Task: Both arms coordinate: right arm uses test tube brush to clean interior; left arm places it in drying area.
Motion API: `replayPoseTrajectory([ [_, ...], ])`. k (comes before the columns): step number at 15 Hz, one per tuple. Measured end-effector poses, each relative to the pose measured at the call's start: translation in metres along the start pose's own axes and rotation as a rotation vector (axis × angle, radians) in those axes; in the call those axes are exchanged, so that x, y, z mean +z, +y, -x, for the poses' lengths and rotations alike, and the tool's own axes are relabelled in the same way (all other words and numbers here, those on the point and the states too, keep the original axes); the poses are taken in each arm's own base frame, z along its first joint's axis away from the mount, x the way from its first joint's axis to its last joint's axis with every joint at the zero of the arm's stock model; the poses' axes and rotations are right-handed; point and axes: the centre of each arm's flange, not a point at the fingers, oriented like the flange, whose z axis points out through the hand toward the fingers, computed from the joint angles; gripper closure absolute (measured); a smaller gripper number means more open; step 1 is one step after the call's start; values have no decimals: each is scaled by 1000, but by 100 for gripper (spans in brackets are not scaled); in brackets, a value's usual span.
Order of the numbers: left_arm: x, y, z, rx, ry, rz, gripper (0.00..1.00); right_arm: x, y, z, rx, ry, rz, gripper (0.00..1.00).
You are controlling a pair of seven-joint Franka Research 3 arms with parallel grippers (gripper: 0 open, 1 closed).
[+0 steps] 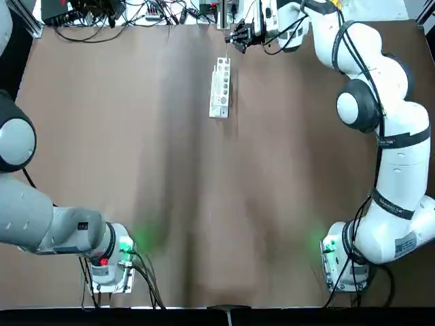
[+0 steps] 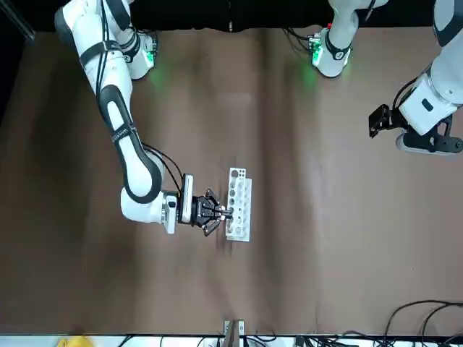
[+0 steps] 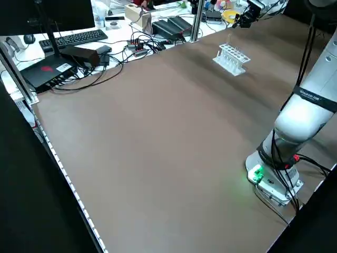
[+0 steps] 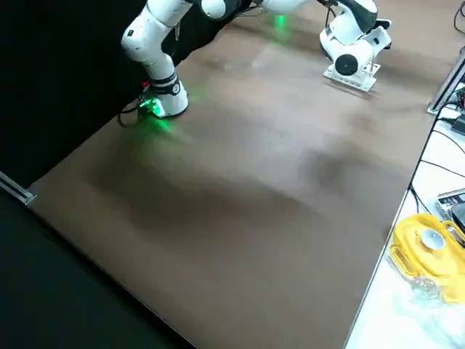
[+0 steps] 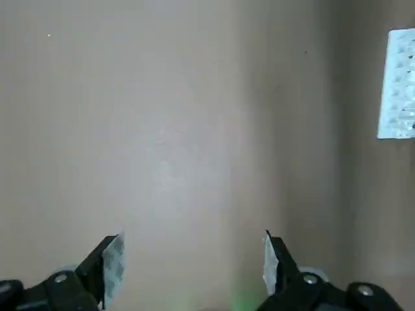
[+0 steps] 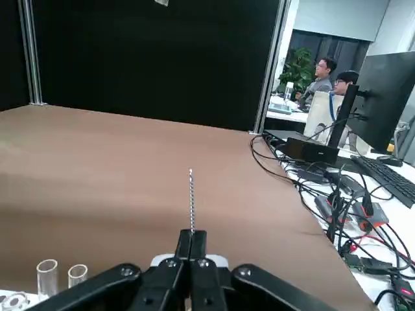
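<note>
- Right gripper (image 6: pixel 192 243): fingers clenched tight on the test tube brush (image 6: pixel 191 201), which sticks straight out past the tips. In the top view this gripper (image 1: pixel 236 35) sits at 12 o'clock on the counter (image 1: pixel 136 170), just beyond the far end of the white rack (image 1: pixel 219 88).
- Left gripper (image 5: pixel 191 259): fingers spread wide, holding nothing, over bare counter, rack at the frame edge.
- Two clear tubes (image 6: pixel 47 275) stand near the right fingers, probably in the rack, though it's cut off there.
- The brush shows as a thin line from overhead.
</note>
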Motion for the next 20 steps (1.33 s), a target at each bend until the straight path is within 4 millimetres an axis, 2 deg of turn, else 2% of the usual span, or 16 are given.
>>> replayPoseTrajectory([
  [10, -2, 0, -2, 0, 18, 0, 0, -4, 4, 2, -4, -6, 13, 98],
  [20, -2, 0, -2, 0, 19, 0, 0, -5, 8, -12, -19, 12, 11, 98],
])
